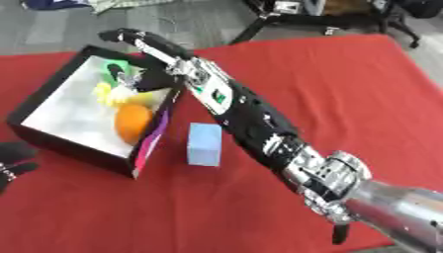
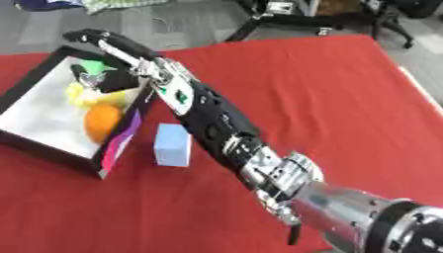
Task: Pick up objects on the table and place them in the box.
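A: How does the right hand (image 1: 143, 47) stand?

B: It reaches over the far corner of the box (image 1: 52, 136). Its fingers stretch out nearly straight over the box's far rim, and the thumb hangs down toward the things inside. It appears to hold nothing, though the thumb tip blurs into the dark near a small green thing (image 1: 113, 69), so contact there cannot be told.

A: And the box's contents?

B: An orange ball (image 1: 132, 122) lies against the near-right wall, with a yellow thing (image 1: 110, 95) just beyond it.

A: What is left outside?

B: A light blue block (image 1: 204, 144) stands upright on the red tabletop (image 1: 346, 89), just beside the box's right wall.

A: The room?

B: Grey floor beyond the tabletop, and black chair legs (image 1: 259, 22) at the far edge.

A: The arms?

B: The right arm (image 1: 259, 128) runs diagonally from the lower right corner up to the box, passing just beyond the block. The left hand (image 1: 13, 158) shows at the left edge, its fingers relaxed, holding nothing.
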Action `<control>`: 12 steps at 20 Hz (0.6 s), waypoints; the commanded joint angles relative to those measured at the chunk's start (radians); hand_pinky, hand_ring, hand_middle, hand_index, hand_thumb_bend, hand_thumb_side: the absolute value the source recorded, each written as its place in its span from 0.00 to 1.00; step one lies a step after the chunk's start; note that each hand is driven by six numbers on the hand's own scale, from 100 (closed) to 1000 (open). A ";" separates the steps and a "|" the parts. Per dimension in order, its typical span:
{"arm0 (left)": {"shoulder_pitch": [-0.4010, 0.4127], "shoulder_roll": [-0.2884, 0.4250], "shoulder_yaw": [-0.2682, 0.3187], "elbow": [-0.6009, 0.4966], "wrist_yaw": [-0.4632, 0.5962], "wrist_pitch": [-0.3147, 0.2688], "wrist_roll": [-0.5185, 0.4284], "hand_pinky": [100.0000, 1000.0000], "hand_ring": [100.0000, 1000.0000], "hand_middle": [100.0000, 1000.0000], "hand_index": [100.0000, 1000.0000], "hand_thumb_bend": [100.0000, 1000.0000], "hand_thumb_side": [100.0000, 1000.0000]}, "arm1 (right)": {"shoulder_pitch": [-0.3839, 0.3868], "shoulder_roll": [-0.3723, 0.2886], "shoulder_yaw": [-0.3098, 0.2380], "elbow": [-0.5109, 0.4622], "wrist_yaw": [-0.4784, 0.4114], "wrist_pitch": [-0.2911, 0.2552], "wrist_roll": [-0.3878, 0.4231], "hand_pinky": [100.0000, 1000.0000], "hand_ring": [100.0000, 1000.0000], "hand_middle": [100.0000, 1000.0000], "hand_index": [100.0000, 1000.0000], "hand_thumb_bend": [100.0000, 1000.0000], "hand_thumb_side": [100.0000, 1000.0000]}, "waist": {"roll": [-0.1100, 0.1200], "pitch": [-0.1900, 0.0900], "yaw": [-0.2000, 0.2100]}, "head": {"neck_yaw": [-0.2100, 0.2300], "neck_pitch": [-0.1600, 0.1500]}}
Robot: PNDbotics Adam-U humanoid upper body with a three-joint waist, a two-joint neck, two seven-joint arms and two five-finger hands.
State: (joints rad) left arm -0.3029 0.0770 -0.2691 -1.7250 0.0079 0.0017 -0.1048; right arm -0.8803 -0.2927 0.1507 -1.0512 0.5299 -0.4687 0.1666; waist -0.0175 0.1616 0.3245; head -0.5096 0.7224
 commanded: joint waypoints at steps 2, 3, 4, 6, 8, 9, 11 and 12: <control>0.024 0.021 0.032 -0.014 0.000 -0.003 0.024 0.72 0.72 0.55 0.70 0.00 0.93 | 0.016 -0.129 0.043 -0.165 -0.112 -0.008 0.057 1.00 0.90 0.89 0.96 0.00 0.33 | -0.003 -0.031 -0.037 | 0.047 0.012; 0.037 0.027 0.043 -0.012 -0.002 -0.003 0.034 0.72 0.72 0.55 0.70 0.00 0.93 | 0.036 -0.166 0.059 -0.221 -0.148 -0.009 0.079 1.00 0.89 0.89 0.96 0.00 0.28 | -0.005 -0.041 -0.055 | 0.068 0.025; 0.049 0.033 0.056 -0.011 -0.006 -0.003 0.045 0.72 0.72 0.55 0.70 0.00 0.93 | 0.061 -0.202 0.072 -0.281 -0.185 -0.008 0.100 1.00 0.89 0.89 0.96 0.00 0.27 | -0.007 -0.049 -0.072 | 0.086 0.036; 0.068 0.044 0.082 -0.007 -0.014 -0.004 0.072 0.72 0.72 0.55 0.70 0.00 0.93 | 0.126 -0.270 0.093 -0.411 -0.259 0.005 0.142 1.00 0.89 0.89 0.96 0.00 0.27 | -0.011 -0.063 -0.101 | 0.113 0.045; 0.083 0.055 0.106 -0.004 -0.023 -0.005 0.097 0.72 0.72 0.55 0.70 0.00 0.93 | 0.197 -0.332 0.104 -0.532 -0.321 0.037 0.185 1.00 0.89 0.90 0.97 0.00 0.27 | -0.017 -0.073 -0.125 | 0.134 0.047; 0.088 0.059 0.115 -0.004 -0.026 -0.006 0.107 0.72 0.72 0.55 0.70 0.00 0.93 | 0.235 -0.365 0.109 -0.593 -0.342 0.049 0.208 1.00 0.90 0.90 0.97 0.00 0.27 | -0.020 -0.077 -0.133 | 0.140 0.047; 0.093 0.065 0.129 -0.004 -0.033 -0.008 0.123 0.72 0.72 0.55 0.70 0.00 0.93 | 0.310 -0.419 0.111 -0.702 -0.362 0.074 0.253 1.00 0.89 0.88 0.96 0.00 0.33 | -0.024 -0.080 -0.143 | 0.148 0.048; 0.096 0.068 0.136 -0.004 -0.036 -0.008 0.131 0.72 0.72 0.55 0.70 0.00 0.93 | 0.347 -0.439 0.112 -0.749 -0.365 0.087 0.279 1.00 0.89 0.87 0.96 0.00 0.35 | -0.026 -0.081 -0.147 | 0.150 0.048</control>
State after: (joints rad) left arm -0.2010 0.1268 -0.1475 -1.7191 -0.0195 -0.0044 0.0134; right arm -0.5262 -0.6751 0.2667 -1.7224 0.1849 -0.3938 0.4180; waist -0.0322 0.1093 0.1771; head -0.3663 0.7659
